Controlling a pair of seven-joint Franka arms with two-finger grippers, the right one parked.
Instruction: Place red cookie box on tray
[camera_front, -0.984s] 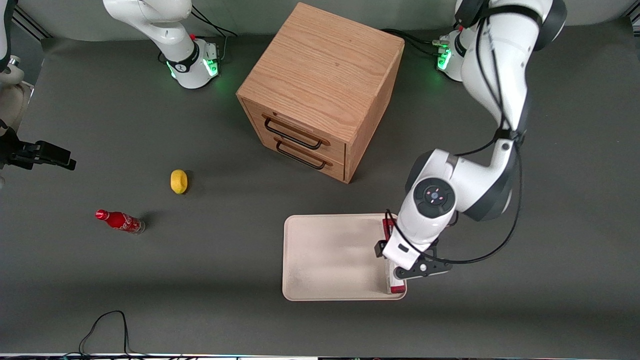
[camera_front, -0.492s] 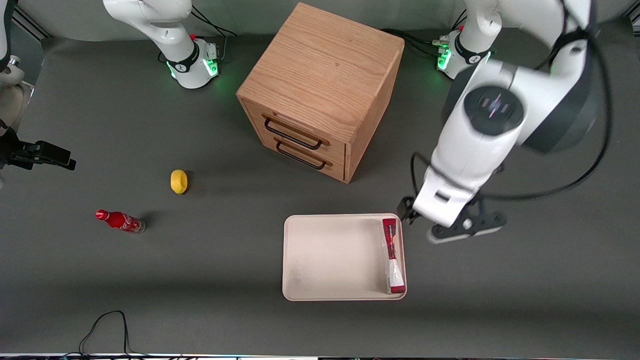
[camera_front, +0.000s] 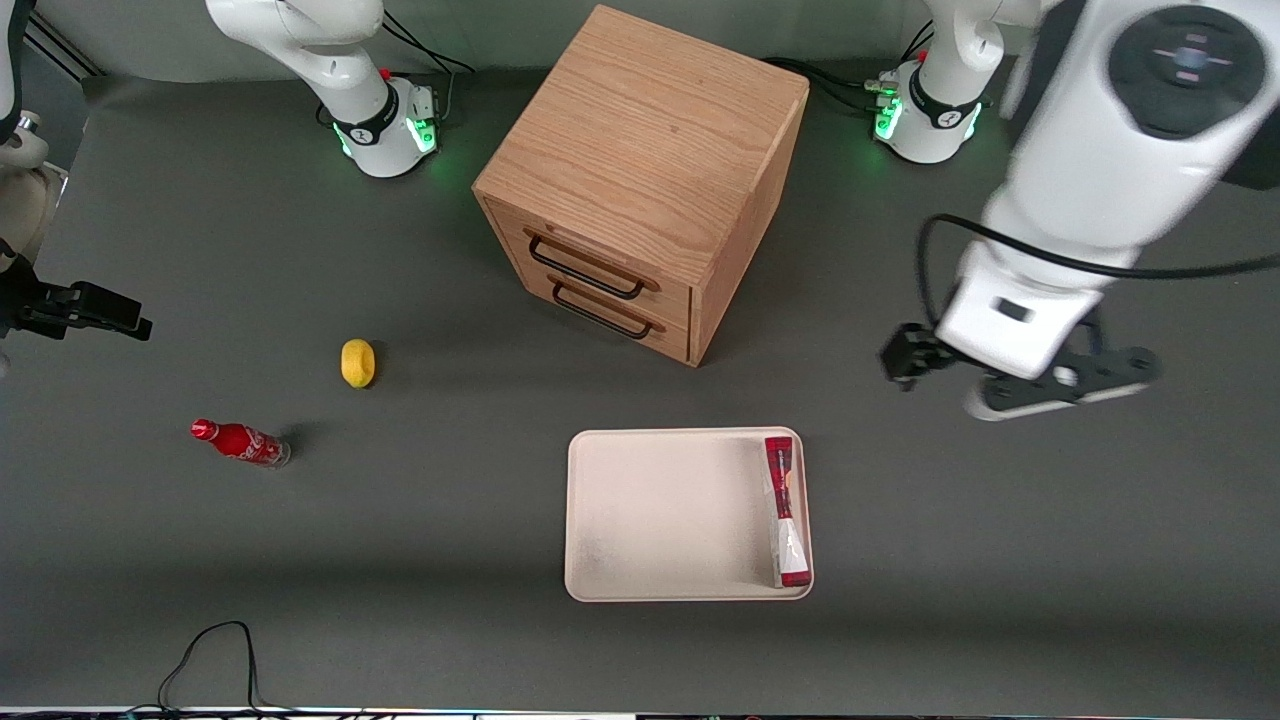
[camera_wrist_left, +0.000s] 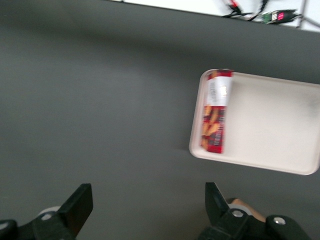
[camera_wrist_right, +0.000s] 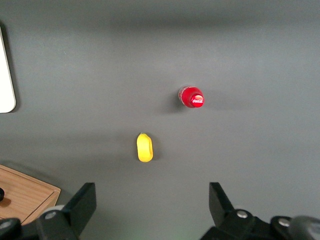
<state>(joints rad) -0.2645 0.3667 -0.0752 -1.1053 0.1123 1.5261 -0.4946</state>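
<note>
The red cookie box (camera_front: 785, 510) rests in the cream-white tray (camera_front: 660, 520), along the rim at the working arm's end, and seems tilted on its long edge. Nothing holds it. The left wrist view shows the box (camera_wrist_left: 216, 112) and the tray (camera_wrist_left: 270, 125) from above. My left gripper (camera_front: 1005, 372) hangs high above the bare table, off the tray toward the working arm's end and farther from the front camera than the tray. Its jaws stand wide apart with nothing between them (camera_wrist_left: 148, 194).
A wooden drawer cabinet (camera_front: 640, 180) stands farther from the camera than the tray. A yellow lemon (camera_front: 357, 362) and a small red cola bottle (camera_front: 240, 442) lie toward the parked arm's end. A black cable (camera_front: 210, 650) loops at the table's front edge.
My gripper has let go of the box, risen, and moved off the tray toward the working arm's end and away from the camera. The box has stayed in the tray.
</note>
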